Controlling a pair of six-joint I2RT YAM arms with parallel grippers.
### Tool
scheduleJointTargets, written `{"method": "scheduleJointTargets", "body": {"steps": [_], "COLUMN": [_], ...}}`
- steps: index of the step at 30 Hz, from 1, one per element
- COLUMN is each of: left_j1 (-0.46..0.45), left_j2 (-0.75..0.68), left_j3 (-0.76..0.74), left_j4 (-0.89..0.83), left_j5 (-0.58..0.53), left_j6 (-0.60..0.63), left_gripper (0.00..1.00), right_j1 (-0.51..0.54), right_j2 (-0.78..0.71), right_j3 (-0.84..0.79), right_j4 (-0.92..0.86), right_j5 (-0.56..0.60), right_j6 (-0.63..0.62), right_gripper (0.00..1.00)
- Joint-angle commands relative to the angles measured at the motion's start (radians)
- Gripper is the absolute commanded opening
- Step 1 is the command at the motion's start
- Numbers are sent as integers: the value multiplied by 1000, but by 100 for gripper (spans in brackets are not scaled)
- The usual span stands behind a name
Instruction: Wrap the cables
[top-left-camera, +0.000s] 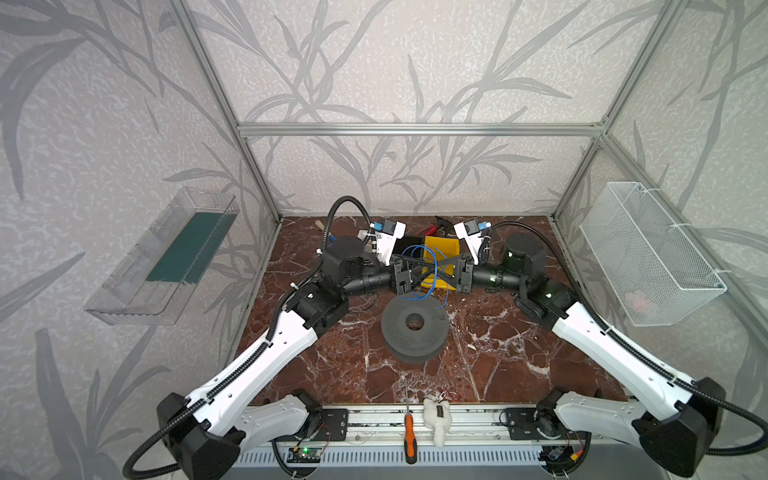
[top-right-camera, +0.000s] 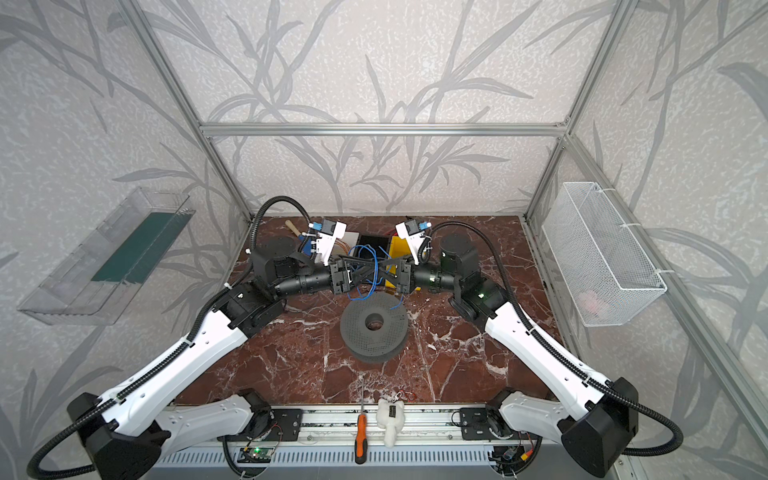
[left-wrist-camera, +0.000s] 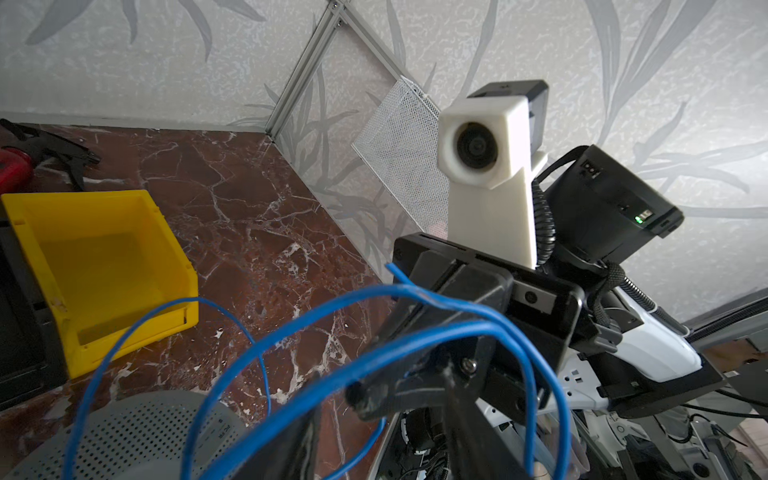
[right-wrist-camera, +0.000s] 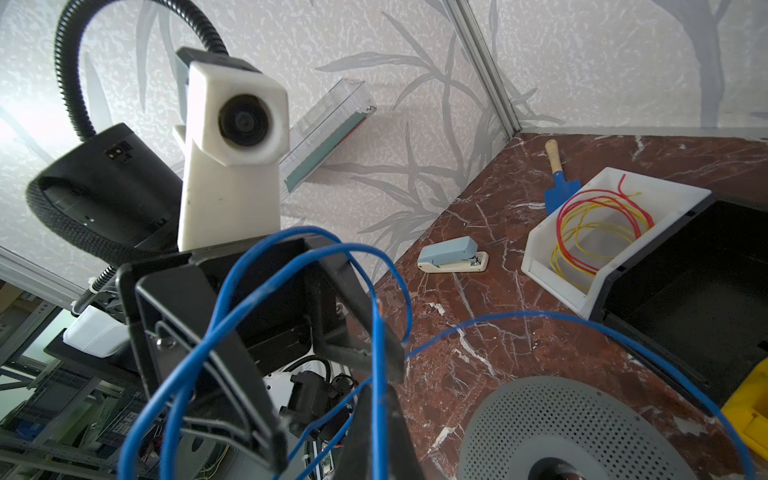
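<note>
Cables (left-wrist-camera: 457, 329) drape splayed left gripper (right-wrist-camera: 332, 407); closed right gripper (left-wrist-camera: 359, 397) maybe pinching.

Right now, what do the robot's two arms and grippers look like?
The left arm and right arm match: white moulded shells, black joint housings, and a black corrugated hose along each. The left gripper and right gripper are black with long fingers; each carries a white camera mount with a round lens. A green light glows on the right wrist.
</note>
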Motion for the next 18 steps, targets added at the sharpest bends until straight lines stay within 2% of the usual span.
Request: {"method": "scheduleJointTargets", "body": {"steps": [1, 8, 15, 16, 18], "left_j1": [4, 4, 3, 3, 4], "left_j2": [24, 64, 115, 117, 119], "left_j3": [-11, 2, 21, 20, 20], "left_j4": [158, 206, 225, 230, 234], "left_j5": [20, -12, -30, -30, -32], "left_j6": [-48, -43, -43, -45, -46], "left_gripper": [52, 52, 51, 49, 38], "right_j1": [18, 66, 93, 95, 97], "right_j2": [0, -3, -10, -10, -9], "right_j3": [16, 56, 63, 64, 68], "right_j4": [-3, -107, -114, -117, -133], "right_j5": [-10, 51, 59, 59, 65], "right_j6": [-41, -153, -186, -191, -202], "right_gripper": [0, 0, 0, 0, 0]}}
